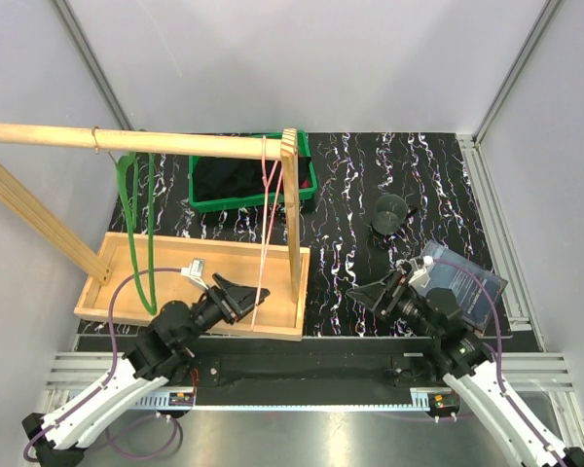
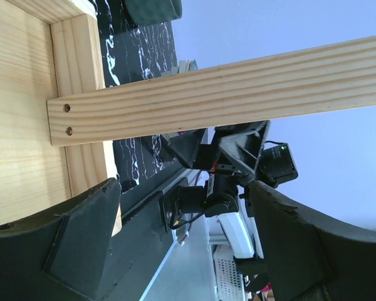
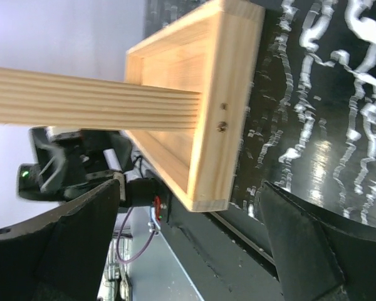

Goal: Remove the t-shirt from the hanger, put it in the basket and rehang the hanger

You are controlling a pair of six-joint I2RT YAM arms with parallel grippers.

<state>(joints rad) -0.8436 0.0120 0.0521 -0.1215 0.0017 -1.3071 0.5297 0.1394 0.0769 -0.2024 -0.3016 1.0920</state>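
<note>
Two bare hangers hang from the wooden rack's bar [image 1: 39,132]: a green hanger [image 1: 153,214] on the left and a pink hanger [image 1: 264,224] beside the right post. A black heap, which looks like the t-shirt [image 1: 238,180], lies in the green crate [image 1: 307,175] behind the rack. My left gripper [image 1: 245,288] [image 2: 185,188] is open and empty over the near edge of the wooden tray base [image 1: 175,316], pointing toward the right post [image 2: 225,88]. My right gripper [image 1: 375,287] [image 3: 189,188] is open and empty, just right of the tray's corner [image 3: 219,125].
The rack's right post [image 1: 294,224] rises from the tray, and a slanted brace [image 1: 39,224] stands at the left. A small white piece [image 1: 195,267] sits on my left arm. A black round object [image 1: 390,211] and a dark flat packet [image 1: 462,277] sit on the right.
</note>
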